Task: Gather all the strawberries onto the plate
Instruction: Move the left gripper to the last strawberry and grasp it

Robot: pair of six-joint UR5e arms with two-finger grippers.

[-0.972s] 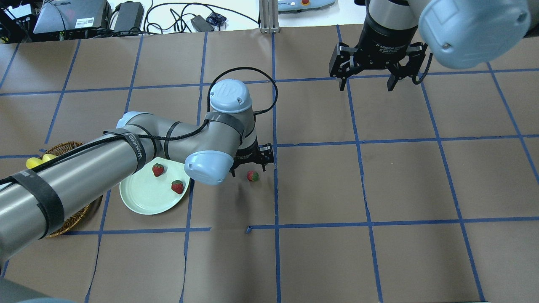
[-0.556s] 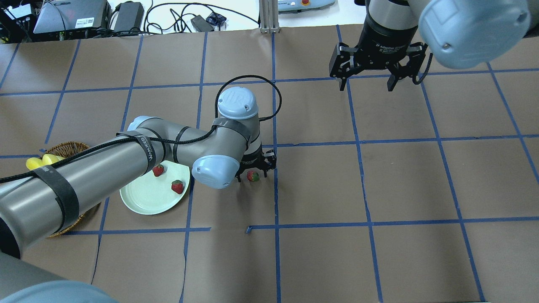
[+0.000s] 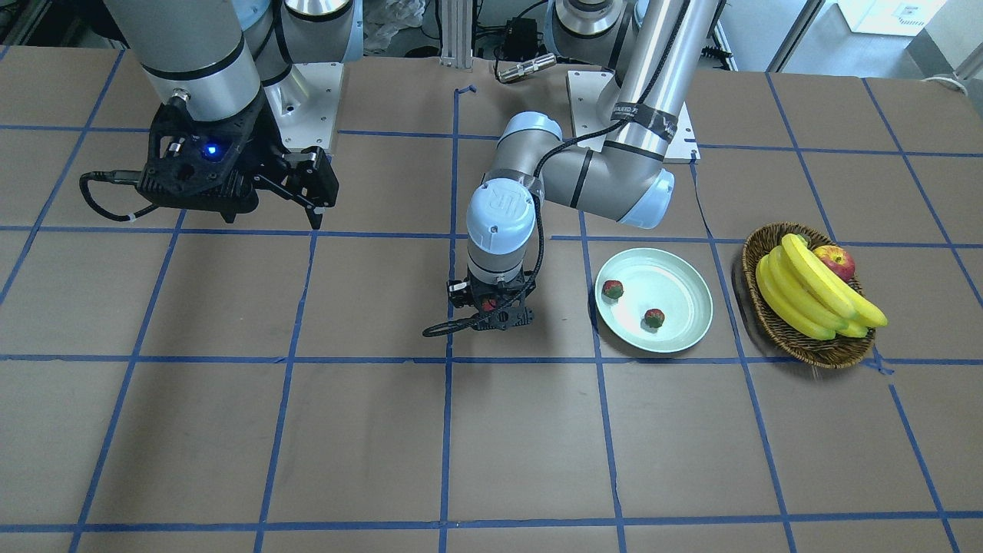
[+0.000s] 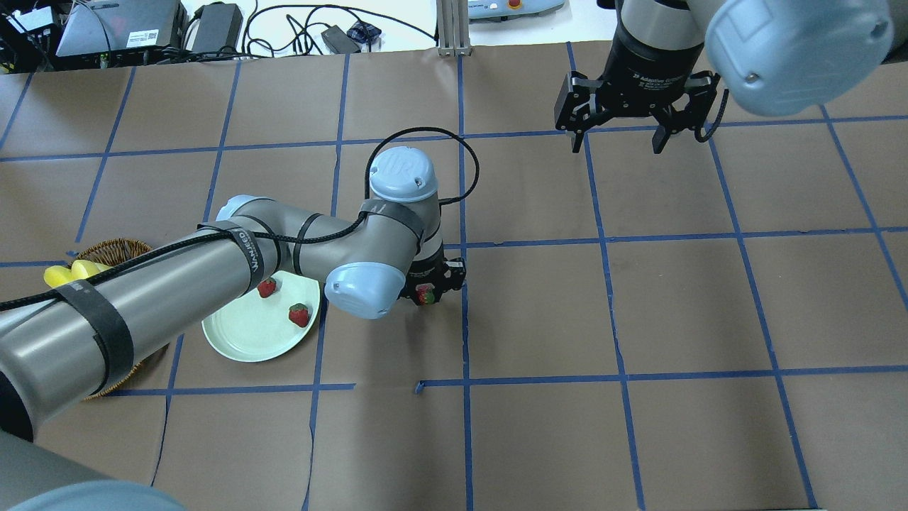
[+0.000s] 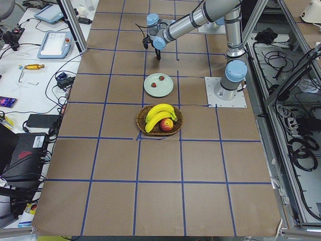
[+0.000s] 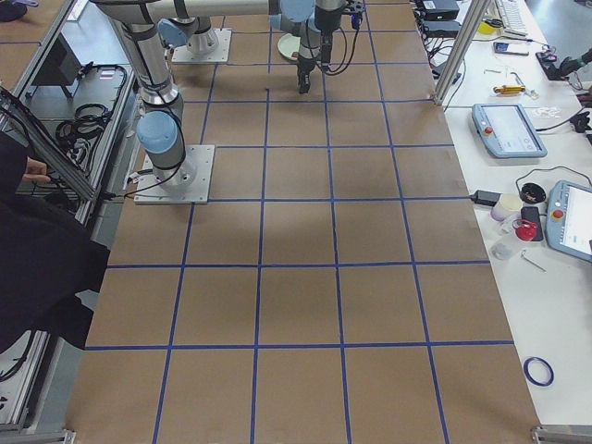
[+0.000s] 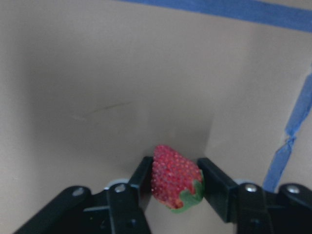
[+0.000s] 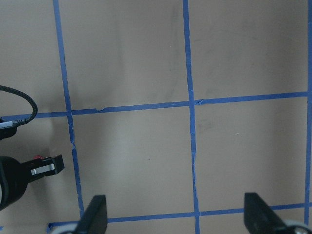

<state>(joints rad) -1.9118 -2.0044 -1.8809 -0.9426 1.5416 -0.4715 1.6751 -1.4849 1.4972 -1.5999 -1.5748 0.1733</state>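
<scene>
My left gripper [image 4: 426,293] is down at the table near the centre line, shut on a small red strawberry [image 7: 174,176] with a green cap; in the left wrist view both fingers press its sides. Just left of it lies the pale green plate [image 4: 245,342], which holds two more strawberries [image 4: 267,287] [image 4: 299,314]. From the front-facing camera, the same gripper [image 3: 491,311] stands left of the plate [image 3: 676,280] and its two berries [image 3: 612,289] [image 3: 653,317]. My right gripper [image 4: 618,145] hangs open and empty over the far right of the table, well away.
A brown wicker basket [image 3: 799,342] with bananas [image 3: 806,296] and an apple [image 3: 835,259] stands beside the plate, on the side away from my left gripper. My left forearm [image 4: 142,298] passes over the basket and the plate's edge. Brown paper with a blue tape grid covers the table.
My left gripper moved over the lone strawberry, came down around it and shut on it. The right arm has not moved.
</scene>
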